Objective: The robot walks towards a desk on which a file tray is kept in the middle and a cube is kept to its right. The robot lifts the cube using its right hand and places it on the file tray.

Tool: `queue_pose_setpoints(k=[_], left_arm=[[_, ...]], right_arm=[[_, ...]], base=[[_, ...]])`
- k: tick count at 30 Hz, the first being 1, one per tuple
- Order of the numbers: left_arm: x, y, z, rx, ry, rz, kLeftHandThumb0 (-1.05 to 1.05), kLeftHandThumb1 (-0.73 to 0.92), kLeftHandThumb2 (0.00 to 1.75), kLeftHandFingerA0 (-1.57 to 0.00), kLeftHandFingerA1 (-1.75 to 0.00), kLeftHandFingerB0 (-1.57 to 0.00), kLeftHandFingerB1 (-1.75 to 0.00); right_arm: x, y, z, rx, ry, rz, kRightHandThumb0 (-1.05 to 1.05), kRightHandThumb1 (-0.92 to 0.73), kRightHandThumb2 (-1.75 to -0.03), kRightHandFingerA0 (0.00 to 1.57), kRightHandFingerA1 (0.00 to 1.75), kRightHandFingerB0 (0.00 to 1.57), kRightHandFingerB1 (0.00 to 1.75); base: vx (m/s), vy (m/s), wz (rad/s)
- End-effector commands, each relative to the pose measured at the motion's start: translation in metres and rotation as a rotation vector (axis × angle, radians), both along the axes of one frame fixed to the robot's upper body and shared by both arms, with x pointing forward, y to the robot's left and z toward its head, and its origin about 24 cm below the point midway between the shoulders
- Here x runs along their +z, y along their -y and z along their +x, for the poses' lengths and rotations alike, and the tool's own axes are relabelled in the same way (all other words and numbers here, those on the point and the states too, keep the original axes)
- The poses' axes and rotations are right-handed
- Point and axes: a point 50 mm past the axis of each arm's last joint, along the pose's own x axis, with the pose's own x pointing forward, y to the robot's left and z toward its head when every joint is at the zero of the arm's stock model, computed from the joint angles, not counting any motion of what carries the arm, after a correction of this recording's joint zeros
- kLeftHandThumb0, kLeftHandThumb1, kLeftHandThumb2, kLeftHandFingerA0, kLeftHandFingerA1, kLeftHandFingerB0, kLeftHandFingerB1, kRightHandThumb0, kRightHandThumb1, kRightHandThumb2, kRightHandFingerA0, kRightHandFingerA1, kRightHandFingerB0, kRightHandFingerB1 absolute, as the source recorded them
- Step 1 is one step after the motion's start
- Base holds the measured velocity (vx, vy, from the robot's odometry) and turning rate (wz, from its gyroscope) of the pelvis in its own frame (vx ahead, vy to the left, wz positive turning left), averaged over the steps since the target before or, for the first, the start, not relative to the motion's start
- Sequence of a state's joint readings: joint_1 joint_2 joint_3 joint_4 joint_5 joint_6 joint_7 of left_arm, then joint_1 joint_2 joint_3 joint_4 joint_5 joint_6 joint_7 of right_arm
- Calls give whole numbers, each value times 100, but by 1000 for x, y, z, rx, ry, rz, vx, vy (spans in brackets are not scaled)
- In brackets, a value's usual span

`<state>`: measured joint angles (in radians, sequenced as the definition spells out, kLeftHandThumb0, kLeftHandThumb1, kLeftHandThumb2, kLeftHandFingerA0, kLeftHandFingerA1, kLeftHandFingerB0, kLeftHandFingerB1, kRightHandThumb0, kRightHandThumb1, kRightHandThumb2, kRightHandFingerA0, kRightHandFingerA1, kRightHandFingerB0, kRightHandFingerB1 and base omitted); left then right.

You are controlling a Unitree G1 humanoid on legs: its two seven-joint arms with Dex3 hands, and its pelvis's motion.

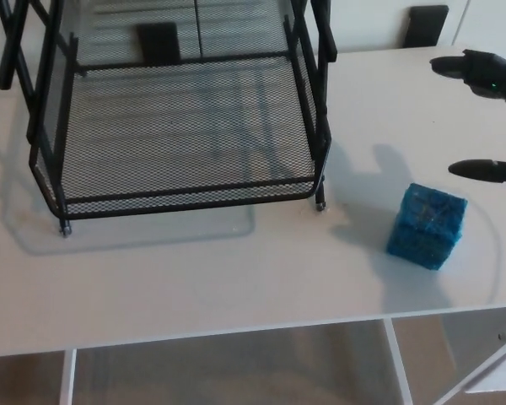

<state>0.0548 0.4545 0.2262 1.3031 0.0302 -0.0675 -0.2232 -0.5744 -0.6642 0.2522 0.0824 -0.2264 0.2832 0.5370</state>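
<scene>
The white tabletop [194, 278] is filling most of the view. Its front edge is running across the lower part, from 8 o'clock to 4 o'clock, and pale frame bars are showing beneath it around 6 o'clock.

The black file tray [185, 201] is standing on the tabletop and taking up the area from 9 o'clock round to 12 o'clock. Its fine wire-mesh floor is letting the pale surface show through, its thin uprights are rising out of the top of the picture, and its small feet are resting on the tabletop.

The cube [426, 225] is sitting on the tabletop at about 4 o'clock from the centre, near the tray's front right foot but clearly apart from it. It is bright blue with a mottled, glittery surface and darker markings. It is turned so that one corner is facing forward, with the top and two sides showing. A soft grey shadow is spreading around it.

The right robot hand [493, 78] is hanging at the right edge between 2 and 3 o'clock. Its black fingers [476, 170] are spread wide, pointing toward 9 o'clock and holding nothing. The lower finger is hovering near the cube's 2 o'clock side without touching it.
</scene>
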Motion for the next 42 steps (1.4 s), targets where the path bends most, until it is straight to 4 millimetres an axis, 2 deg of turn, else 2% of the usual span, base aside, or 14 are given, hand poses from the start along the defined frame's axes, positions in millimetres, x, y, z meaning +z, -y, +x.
queue_pose_setpoints(k=[1,3,4,5,13,14,28,30,32,35,36,37,41,42], left_arm=[[1,-2,-2,-1,2,17,-99,55,151,-72,-109,0,-75],[1,-2,-3,-5,-3,16,-98,55,150,-72,-108,-1,-74],[1,-2,-4,-9,-5,18,-105,52,137,-70,-106,-43,-95],[1,-2,-3,-7,-8,26,-88,54,146,-78,-108,-13,-78],[-1,1,-5,-6,-10,25,-105,51,139,-71,-107,-46,-97],[-1,1,-4,0,-9,24,-87,54,145,-69,-104,-15,-79],[1,0,-1,-38,-7,32,-105,52,138,-71,-107,-51,-100],[0,0,-1,-36,-10,29,-105,52,137,-71,-106,-51,-98],[-1,1,0,-28,-8,30,-105,52,138,-70,-107,-51,-99],[-1,1,0,-31,-7,28,-105,51,138,-72,-108,-52,-100],[-1,2,0,-37,-9,30,-105,53,152,-83,-115,-20,-84],[-1,1,0,-39,-12,31,-105,52,139,-70,-108,-52,-100],[-1,2,0,-40,-16,40,-105,52,141,-74,-108,-53,-100],[-1,2,1,-48,-14,35,-105,53,142,-73,-108,-52,-100]], right_arm=[[-2,5,-1,4,-10,-13,-72,-44,-85,2,31,7,20],[-3,5,-3,8,-16,-12,-69,-43,-85,3,32,4,23],[-3,4,-3,9,-20,-10,-69,-43,-86,3,33,2,24],[-4,3,-5,11,-36,-18,-70,-43,-85,2,32,5,24],[-33,13,-6,-40,-113,-102,-85,-49,-86,6,30,11,13],[-35,14,-6,-48,-122,-107,-80,-47,-85,7,33,7,17],[-80,2,-15,-27,-232,-164,-72,-45,-82,10,51,5,30],[-82,0,-15,-35,-232,-164,-67,-58,-57,25,87,5,29],[-85,0,-15,-40,-233,-172,-75,-47,-82,40,98,5,27],[-91,3,-14,-50,-241,-186,-72,-46,-87,38,82,0,24],[-93,3,-15,-57,-246,-183,-71,-59,-59,29,70,1,25],[-94,3,-15,-58,-246,-178,-71,-59,-58,22,52,1,25],[-97,0,-17,-58,-222,-192,-79,-48,-87,16,52,0,15],[-97,-1,-17,-63,-216,-192,-74,-60,-58,24,51,0,24]], base=[[0,0,0],[0,0,0],[0,0,0],[0,0,0],[0,0,0],[0,0,0],[0,0,0],[0,0,0],[0,0,0],[0,0,0],[0,0,0],[0,0,0],[0,0,0],[0,0,0]])
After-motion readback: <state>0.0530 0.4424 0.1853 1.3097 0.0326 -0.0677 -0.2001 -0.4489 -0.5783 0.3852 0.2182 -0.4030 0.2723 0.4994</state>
